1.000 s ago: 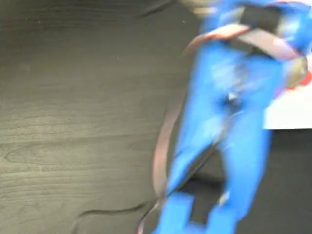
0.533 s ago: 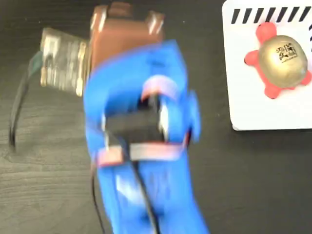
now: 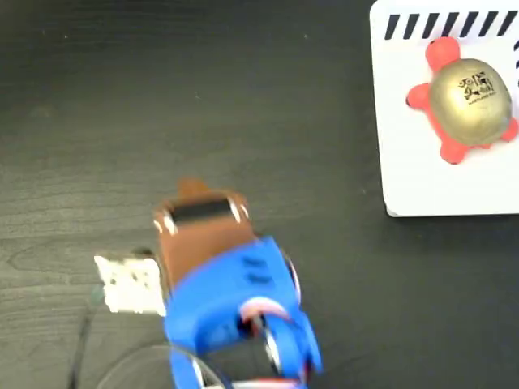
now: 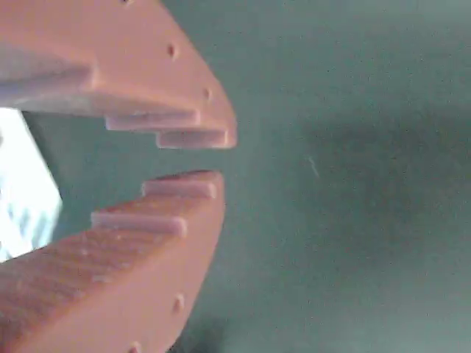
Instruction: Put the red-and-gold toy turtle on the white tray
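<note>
Turtle (image 3: 468,101) sits on the tray (image 3: 422,182) in the upper right of the fixed view, gold shell up, red head toward the striped top edge, red feet poking out left, right and below. It lies near the tray's right side, with bare white tray to its left and below it. The tray's left edge and rounded lower-left corner show; its right part runs off frame. Black diagonal stripes (image 3: 446,24) run along the top edge, one more at the right edge. The black mark on the shell looks like a small square code, not readable. No other writing is legible. Dark wood-grain table (image 3: 162,105) is open across the whole upper left and centre, and in a wide band between tray and arm. The blue arm (image 3: 235,312) with its brown wrist block sits at lower centre, well apart from the tray, partly cut by the bottom edge; a pale board is beside it on the left. In the wrist view the gripper (image 4: 210,156) holds nothing, its stepped orange fingers (image 4: 162,110) slightly parted with a narrow gap at the tips, blurry green-grey surface behind.
</note>
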